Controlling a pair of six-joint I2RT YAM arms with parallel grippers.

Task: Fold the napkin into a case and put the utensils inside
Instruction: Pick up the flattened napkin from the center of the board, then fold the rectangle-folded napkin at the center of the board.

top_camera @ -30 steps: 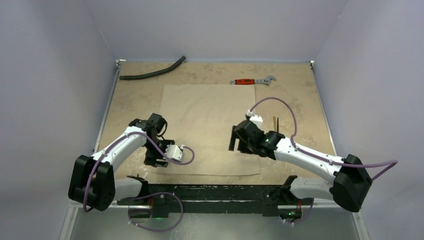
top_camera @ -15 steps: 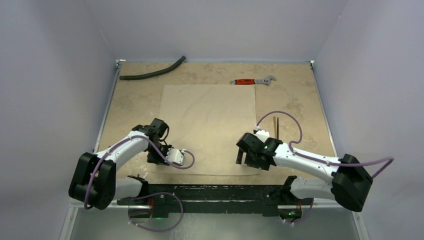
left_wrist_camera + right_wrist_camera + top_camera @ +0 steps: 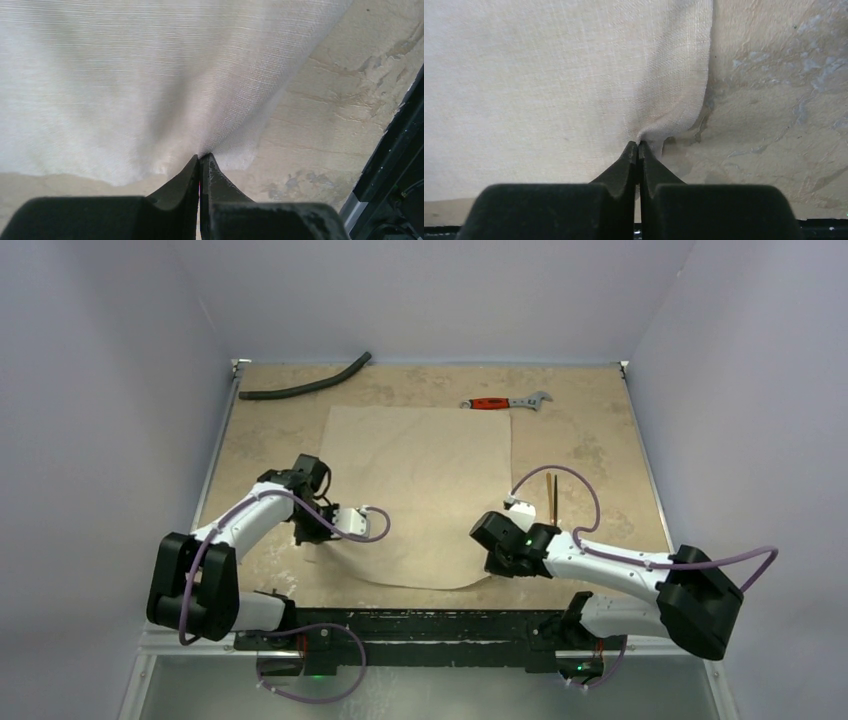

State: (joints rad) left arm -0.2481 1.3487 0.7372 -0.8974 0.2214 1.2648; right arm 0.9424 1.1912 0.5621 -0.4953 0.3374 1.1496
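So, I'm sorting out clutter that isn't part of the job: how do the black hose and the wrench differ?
The hose is all black; the wrench has a red handle with silver ends. The hose is longer and gently curved, the wrench shorter and straight. The hose lies near the far left corner, the wrench just beyond the napkin's far right corner. Both lie flat on the table, untouched.

The utensils (image 3: 549, 488) read as one thin gold sliver, too small to tell kind; wrist views crop the napkin (image 3: 150, 75).
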